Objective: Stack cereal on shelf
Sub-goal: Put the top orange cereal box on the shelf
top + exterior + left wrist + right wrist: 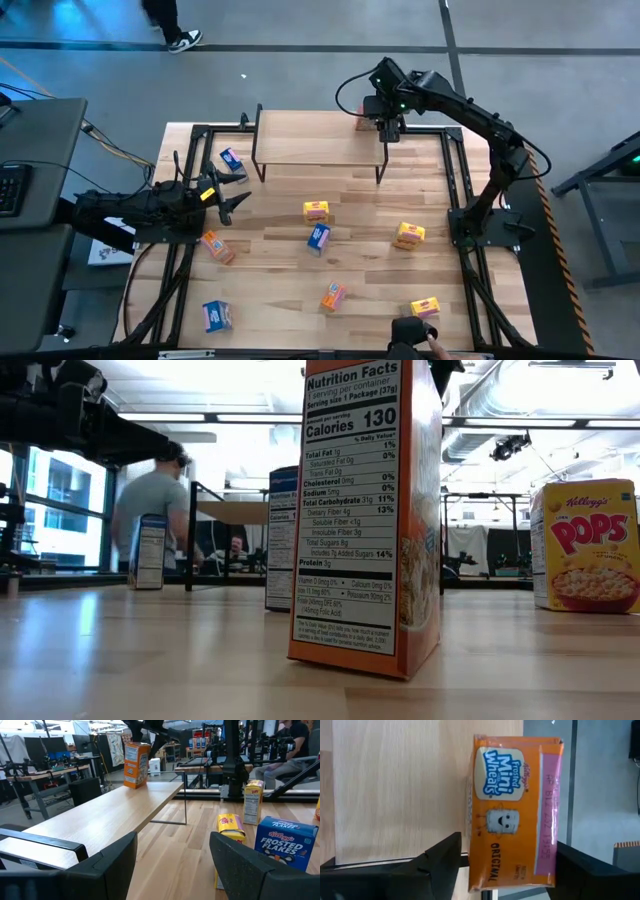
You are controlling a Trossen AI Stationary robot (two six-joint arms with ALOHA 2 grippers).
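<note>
The shelf (318,138) stands at the table's far middle. One orange cereal box (512,815) stands upright on its bottom at the shelf's far right corner (361,122), also seen in the left wrist view (136,764). My right gripper (507,845) hangs over it, slanting down, open, with one finger on each side of the box and a small gap to it. My left gripper (226,192) waits open at the table's left, level, holding nothing. Several blue, yellow and orange cereal boxes lie scattered on the table, among them a yellow one (316,211) and a blue one (318,237).
Loose boxes spread from the left, blue (232,158), to the near right, yellow (425,307). An orange box (365,510) stands close before the low camera, a yellow Pops box (590,545) to its right. Most of the shelf top (100,820) is bare wood.
</note>
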